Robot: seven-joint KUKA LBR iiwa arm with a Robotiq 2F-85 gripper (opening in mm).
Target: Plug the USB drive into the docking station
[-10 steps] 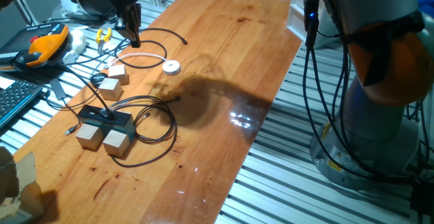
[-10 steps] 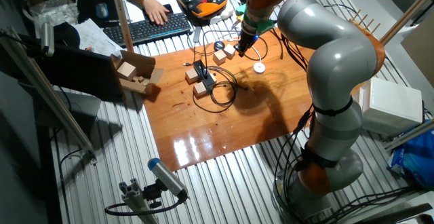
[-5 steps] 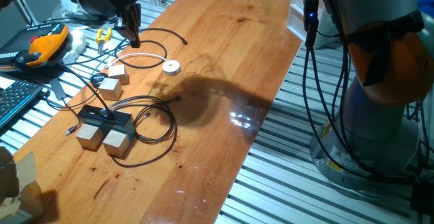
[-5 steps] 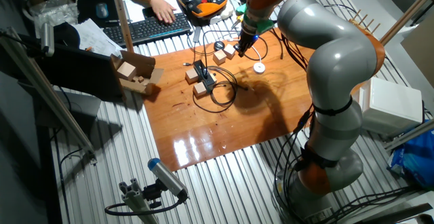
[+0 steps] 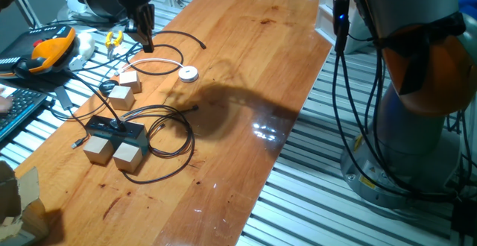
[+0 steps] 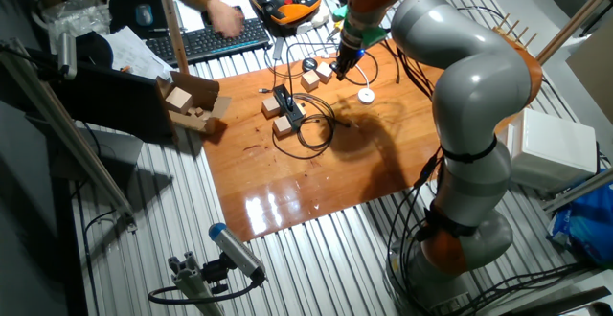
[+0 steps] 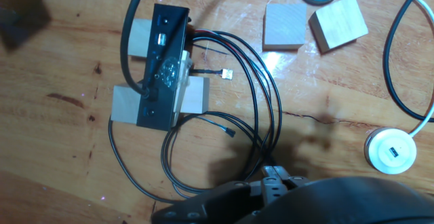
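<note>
End effector (image 5: 147, 43) hangs above the surface (image 5: 246, 67), well apart from the dock (image 7: 161, 66); it is fully shut and holds nothing.

you had a varnished wooden table (image 5: 246, 67) under the arm, its reddish planks glossy enough to throw back white glare. the wooden cubes (image 7: 285, 25) looked pale, unfinished and matt. the docking station (image 7: 163, 64) was black plastic, mostly matt, with a clear shiny patch on top. its cables (image 7: 268, 115) were thin, smooth black rubbery cord. the round puck (image 7: 391, 151) looked like smooth white plastic. the robot arm (image 6: 479, 77) wore satin grey shells with orange joints. around the table you had ribbed bare metal decking (image 5: 313, 194).
</note>
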